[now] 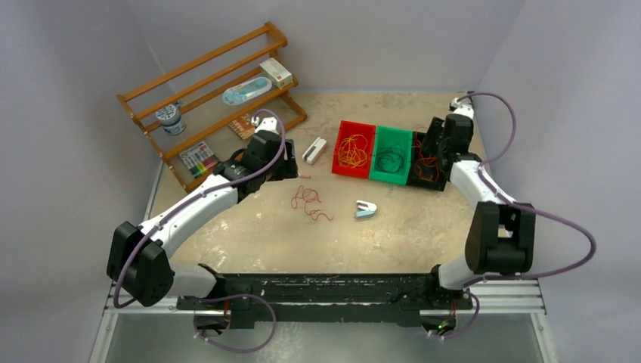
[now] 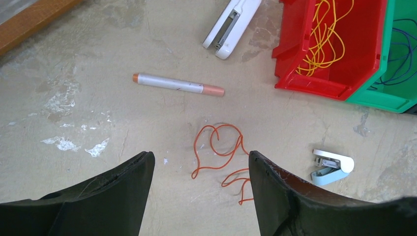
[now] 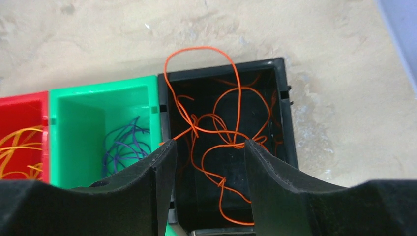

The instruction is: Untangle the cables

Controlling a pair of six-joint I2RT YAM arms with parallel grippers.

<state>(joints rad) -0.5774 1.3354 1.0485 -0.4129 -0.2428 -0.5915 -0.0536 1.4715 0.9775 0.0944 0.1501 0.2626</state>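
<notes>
Your left gripper (image 2: 200,157) hangs over the table with its jaws spread wide and nothing in them. The loose red-orange wire (image 2: 220,153) lies flat on the table just beyond and between the fingertips. Expect this wire to be very light, thin and limp, a little springy, and apt to slide out of a loose pinch. Take a single strand near its free tail by the right-hand finger, not the crossed loops. Its long axis runs slantwise, with the curls toward the marker (image 2: 177,84) and the tail toward the small blue stapler (image 2: 332,166).

Your right gripper (image 3: 209,145) is also open and empty, poised above the black bin (image 3: 287,123). The orange wire (image 3: 231,142) there is a loose tangle with no clear direction. One tall loop arches over the far rim, and that looks the easiest place to grip. More wires sit in the green bin (image 3: 74,98) and the red bin (image 2: 314,83).
</notes>
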